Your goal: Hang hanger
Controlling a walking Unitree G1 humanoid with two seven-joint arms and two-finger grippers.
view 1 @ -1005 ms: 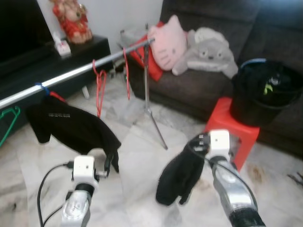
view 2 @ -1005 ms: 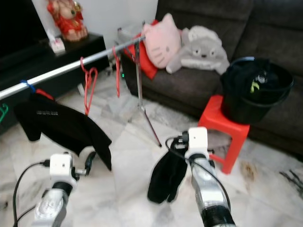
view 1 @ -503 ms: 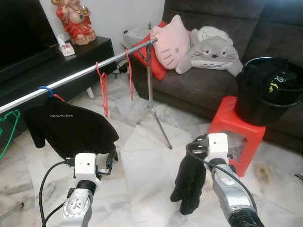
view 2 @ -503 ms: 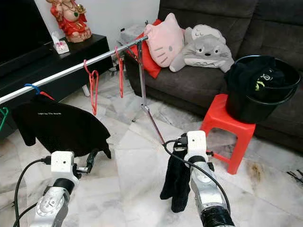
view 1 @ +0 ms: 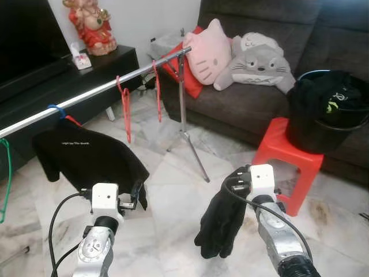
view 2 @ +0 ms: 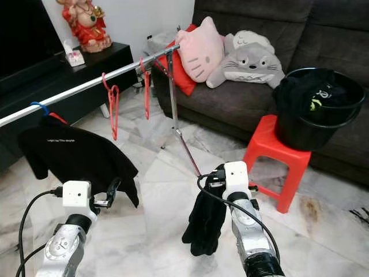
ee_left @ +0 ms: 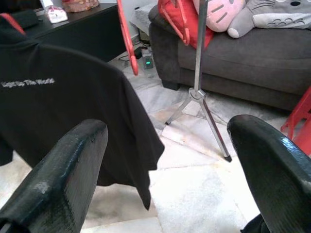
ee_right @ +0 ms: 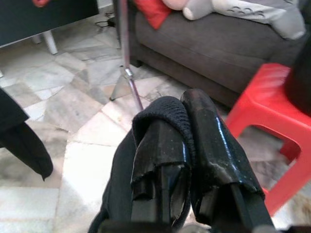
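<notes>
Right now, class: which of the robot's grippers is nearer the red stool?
Right. The right gripper, shut on a black garment, hangs just beside the red stool; the open left gripper sits farther away, by the hanging black shirt.

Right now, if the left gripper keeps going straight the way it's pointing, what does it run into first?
Probably the black T-shirt hanging from the rail. The left gripper is open, and the shirt's lower edge lies just ahead between its fingers. The rail's stand and the sofa lie farther back. Depth is hard to judge.

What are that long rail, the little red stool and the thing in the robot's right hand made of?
The rail looks like bare metal: silvery with a dull shine. The stool seems moulded plastic, smooth and evenly red. The right hand is shut on a black garment, apparently soft fabric, since it hangs limp.
</notes>
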